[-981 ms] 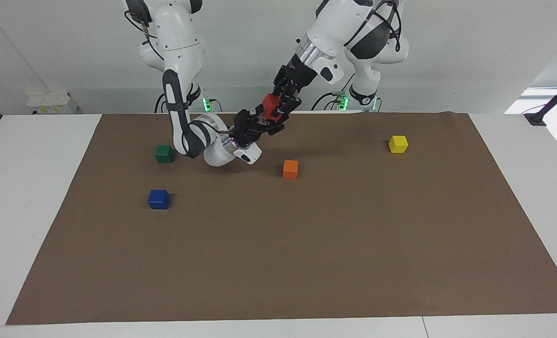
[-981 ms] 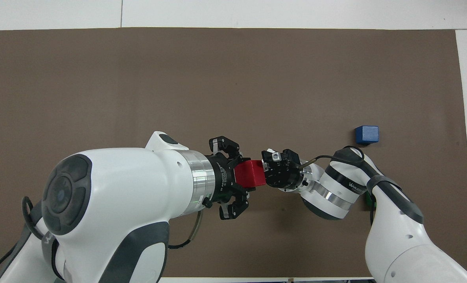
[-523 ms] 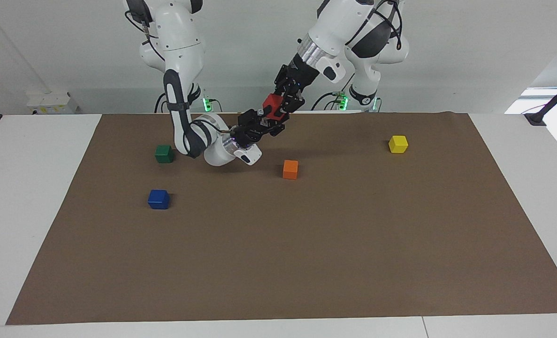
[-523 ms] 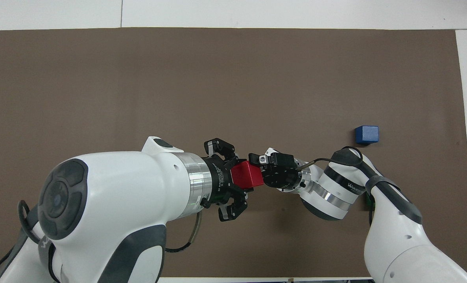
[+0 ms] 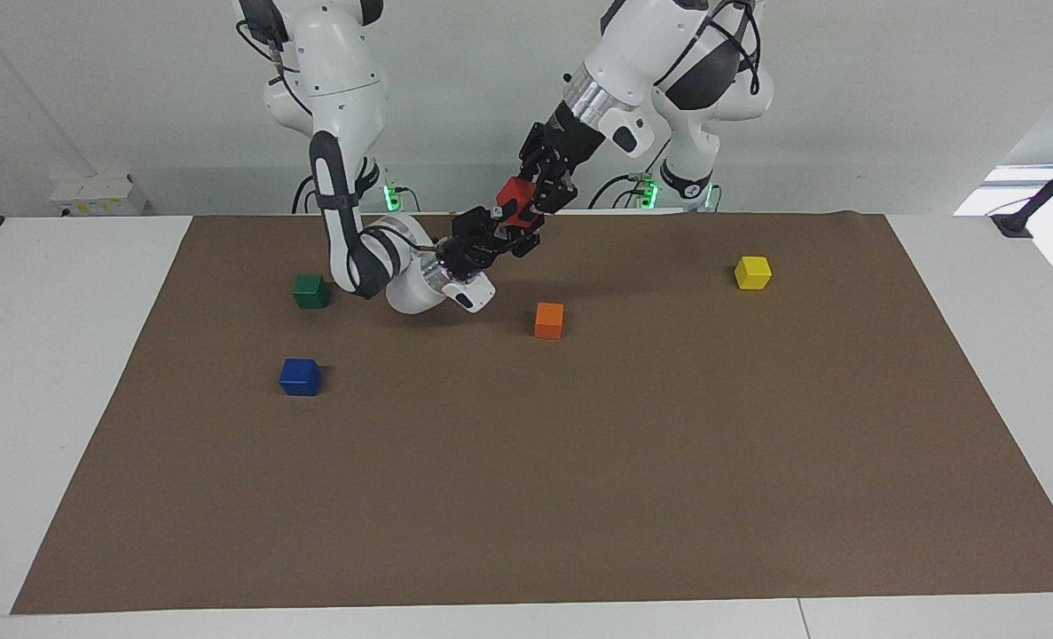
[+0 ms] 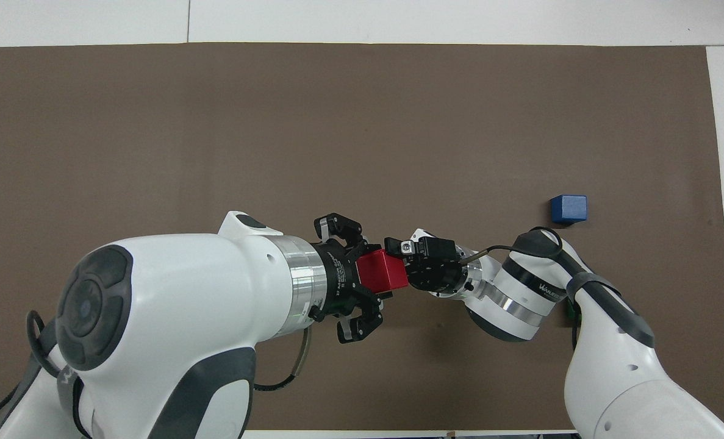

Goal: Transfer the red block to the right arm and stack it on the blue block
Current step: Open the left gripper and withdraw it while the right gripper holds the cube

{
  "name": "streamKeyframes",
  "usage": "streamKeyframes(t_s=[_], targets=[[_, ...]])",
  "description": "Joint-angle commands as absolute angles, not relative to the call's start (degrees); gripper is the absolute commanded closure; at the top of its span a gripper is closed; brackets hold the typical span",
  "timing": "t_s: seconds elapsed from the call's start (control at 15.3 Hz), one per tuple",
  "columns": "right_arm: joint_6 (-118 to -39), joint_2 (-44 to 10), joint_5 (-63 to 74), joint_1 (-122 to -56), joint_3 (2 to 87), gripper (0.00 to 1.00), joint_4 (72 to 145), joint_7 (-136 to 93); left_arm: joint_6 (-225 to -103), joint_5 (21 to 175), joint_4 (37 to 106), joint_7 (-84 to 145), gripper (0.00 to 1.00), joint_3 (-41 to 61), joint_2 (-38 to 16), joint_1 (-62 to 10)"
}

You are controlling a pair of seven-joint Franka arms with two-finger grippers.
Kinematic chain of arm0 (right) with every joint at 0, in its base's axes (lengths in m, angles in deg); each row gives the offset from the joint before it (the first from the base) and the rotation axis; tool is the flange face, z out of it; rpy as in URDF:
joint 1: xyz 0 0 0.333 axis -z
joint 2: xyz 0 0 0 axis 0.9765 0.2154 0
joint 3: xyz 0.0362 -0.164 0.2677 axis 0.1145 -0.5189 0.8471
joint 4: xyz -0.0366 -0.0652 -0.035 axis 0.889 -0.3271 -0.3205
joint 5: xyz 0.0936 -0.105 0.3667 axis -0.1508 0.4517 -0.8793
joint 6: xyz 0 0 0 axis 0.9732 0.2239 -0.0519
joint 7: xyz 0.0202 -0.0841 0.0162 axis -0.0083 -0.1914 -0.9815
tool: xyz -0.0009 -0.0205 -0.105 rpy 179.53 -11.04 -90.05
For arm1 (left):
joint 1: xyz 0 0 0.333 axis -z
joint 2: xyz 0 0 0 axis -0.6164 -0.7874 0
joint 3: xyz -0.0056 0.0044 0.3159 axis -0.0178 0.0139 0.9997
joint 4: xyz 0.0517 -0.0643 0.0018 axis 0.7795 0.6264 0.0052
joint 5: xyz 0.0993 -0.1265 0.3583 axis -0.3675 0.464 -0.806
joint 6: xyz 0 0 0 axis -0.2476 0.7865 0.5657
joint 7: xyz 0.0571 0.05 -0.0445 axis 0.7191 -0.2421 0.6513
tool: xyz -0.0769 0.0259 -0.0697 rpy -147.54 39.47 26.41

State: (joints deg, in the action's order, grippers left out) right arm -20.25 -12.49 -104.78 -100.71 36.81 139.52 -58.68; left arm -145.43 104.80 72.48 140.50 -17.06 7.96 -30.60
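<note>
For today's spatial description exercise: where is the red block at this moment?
The red block is up in the air between the left gripper and the right gripper, over the middle part of the mat, with the orange block its closest neighbour on the table.

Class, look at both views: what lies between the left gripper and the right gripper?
The red block, raised over the brown mat between the left gripper and right gripper; the overhead view shows it best.

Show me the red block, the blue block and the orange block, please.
red block (image 6: 381,272), overhead view, top face.
blue block (image 5: 299,376), facing view, front face.
orange block (image 5: 548,320), facing view, front face.
</note>
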Motion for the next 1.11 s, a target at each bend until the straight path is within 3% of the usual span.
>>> streamKeyframes(t_s=[0.0,0.26,0.65,0.92,1.05], targets=[[-21.4,-12.9,-105.1,-101.1,37.0,1.00,139.4,-60.6,-144.6,105.1,73.5,140.9,0.00,-16.4,9.9,-31.5],[-22.1,-13.3,-105.1,-101.0,36.8,1.00,139.1,-60.3,-140.4,104.8,71.1,139.1,0.00,-16.4,9.9,-36.5],[-37.2,-20.8,-99.6,-99.9,36.7,1.00,136.9,-57.6,-134.2,104.8,71.8,114.8,0.00,-16.3,10.5,-49.6],[-57.3,-32.1,-91.3,-99.0,36.7,1.00,135.2,-49.8,-130.6,96.2,72.4,84.7,0.00,-16.2,11.1,-58.1],[-63.9,-36.1,-87.5,-98.9,36.6,1.00,133.5,-43.6,-129.3,91.0,72.4,74.4,0.00,-16.2,11.1,-61.5]])
